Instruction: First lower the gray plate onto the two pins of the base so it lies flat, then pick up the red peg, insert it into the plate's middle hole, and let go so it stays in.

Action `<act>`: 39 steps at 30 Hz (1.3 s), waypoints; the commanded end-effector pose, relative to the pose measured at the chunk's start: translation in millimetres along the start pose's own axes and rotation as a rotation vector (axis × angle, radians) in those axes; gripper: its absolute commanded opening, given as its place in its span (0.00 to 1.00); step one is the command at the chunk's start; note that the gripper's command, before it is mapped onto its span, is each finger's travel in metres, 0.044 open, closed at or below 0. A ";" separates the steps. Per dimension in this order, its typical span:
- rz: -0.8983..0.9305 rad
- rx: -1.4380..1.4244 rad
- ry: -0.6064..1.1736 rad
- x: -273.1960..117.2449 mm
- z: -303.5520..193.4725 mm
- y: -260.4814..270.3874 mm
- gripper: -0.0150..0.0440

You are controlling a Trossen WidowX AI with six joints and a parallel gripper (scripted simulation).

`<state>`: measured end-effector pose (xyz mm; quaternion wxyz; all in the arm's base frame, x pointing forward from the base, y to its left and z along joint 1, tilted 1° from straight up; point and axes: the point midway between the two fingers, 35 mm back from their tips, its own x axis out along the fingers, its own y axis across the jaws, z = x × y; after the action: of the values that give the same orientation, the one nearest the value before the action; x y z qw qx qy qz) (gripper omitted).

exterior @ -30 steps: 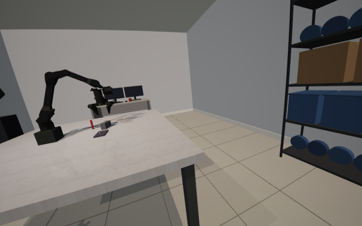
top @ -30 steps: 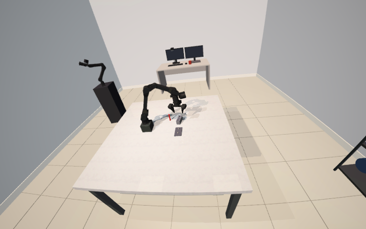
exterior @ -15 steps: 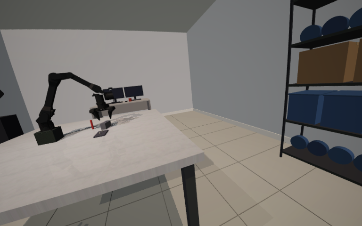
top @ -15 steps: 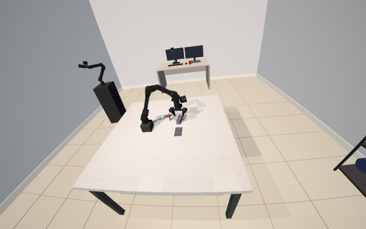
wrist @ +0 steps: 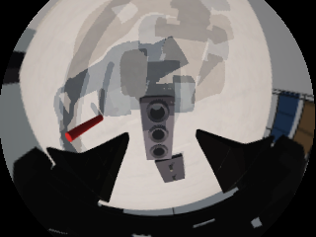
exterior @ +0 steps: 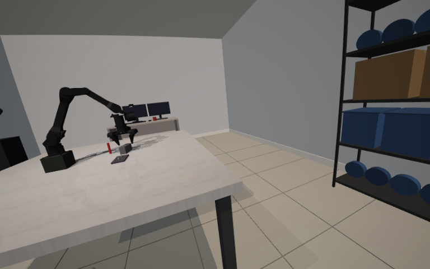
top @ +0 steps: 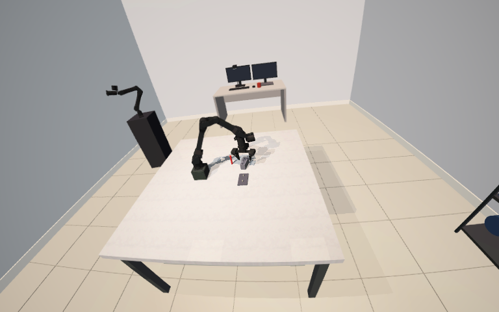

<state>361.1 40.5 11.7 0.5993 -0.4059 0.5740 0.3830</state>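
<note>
The gray plate [top: 243, 166] [exterior: 127, 148] [wrist: 169, 123] is a thick block with three holes in a row; the wrist view looks onto the holes. It stands on the table behind the base, apart from it. The base [top: 240, 179] [exterior: 120, 159] [wrist: 165, 173] is a flat dark piece with two small pins, lying bare. The red peg [top: 230, 160] [exterior: 108, 148] [wrist: 85, 128] stands upright left of the plate. My gripper [top: 244, 158] [exterior: 125, 143] [wrist: 162, 134] is open and empty, pointing down above the plate, with a finger on either side of it in the wrist view.
The arm's base box [top: 200, 172] [exterior: 57, 162] stands left of the parts on the white table [top: 220, 220] [exterior: 94, 186]. The arm arches over from there. A desk with monitors and a second arm on a black stand are beyond the table.
</note>
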 end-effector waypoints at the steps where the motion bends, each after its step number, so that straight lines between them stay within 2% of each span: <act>1: 0.019 -0.004 0.006 11.6 -1.5 4.1 1.00; 26: 0.020 -0.004 0.006 45.6 -2.5 6.7 1.00; 39: 0.020 -0.004 0.006 45.6 -2.5 6.7 0.42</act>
<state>357.8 40.1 -31.4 0.5951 -0.4038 0.5782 0.3853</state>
